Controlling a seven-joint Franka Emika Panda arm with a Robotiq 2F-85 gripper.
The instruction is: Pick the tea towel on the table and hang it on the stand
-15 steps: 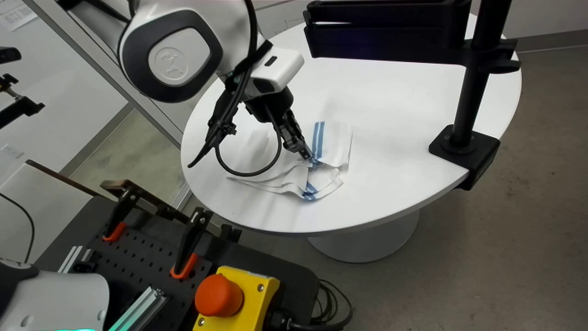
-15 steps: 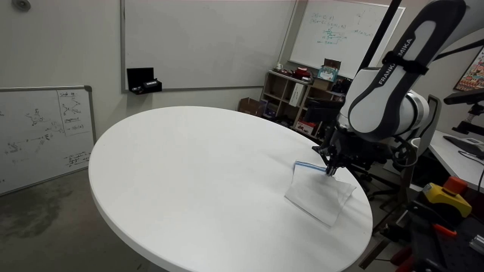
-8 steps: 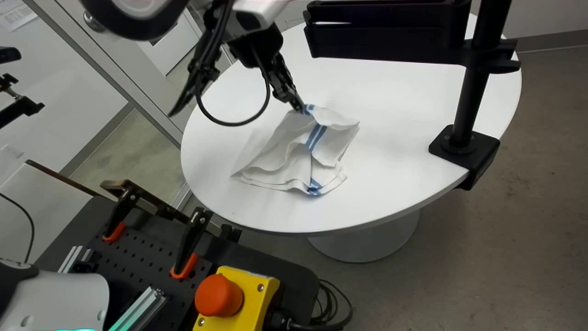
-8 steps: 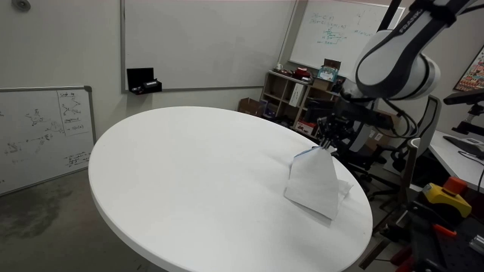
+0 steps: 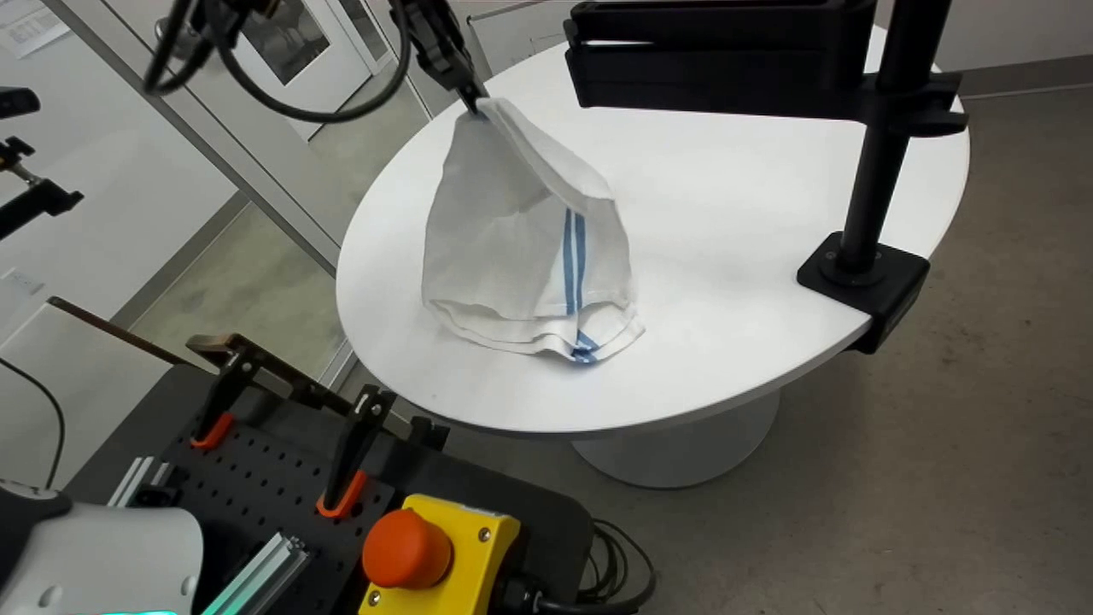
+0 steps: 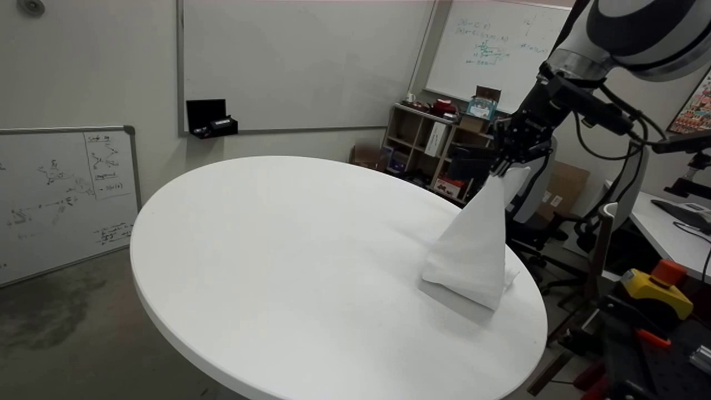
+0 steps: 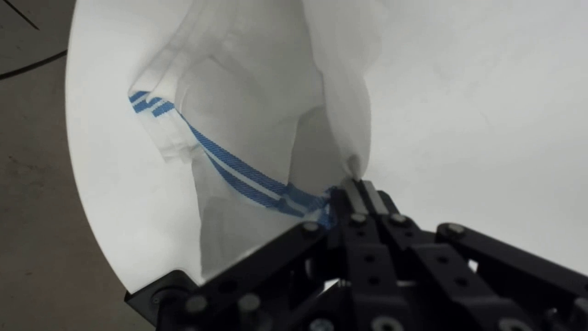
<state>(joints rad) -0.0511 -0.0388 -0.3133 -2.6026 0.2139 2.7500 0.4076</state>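
The tea towel (image 5: 512,231) is white with blue stripes. My gripper (image 5: 474,101) is shut on its upper part and holds it above the round white table (image 5: 726,231). The towel hangs down from the fingertips, and its lower folds lie on or just over the table. In an exterior view the towel (image 6: 472,250) hangs as a narrow cone under the gripper (image 6: 500,168). In the wrist view the fingertips (image 7: 363,184) pinch the towel (image 7: 257,101). A black stand (image 5: 879,179) with a horizontal arm is clamped to the table edge; I cannot tell if it is the task's stand.
A black cart with a yellow box and red button (image 5: 444,547) and black clamps (image 5: 350,444) stands beside the table. The black stand's base also shows in the wrist view (image 7: 161,289). A shelf (image 6: 422,144) and chairs are behind the table.
My gripper has risen from the table and drawn back towards the table's edge, with the towel in it. The towel's upper part has lifted and stretched upward; its lower folds have barely moved.
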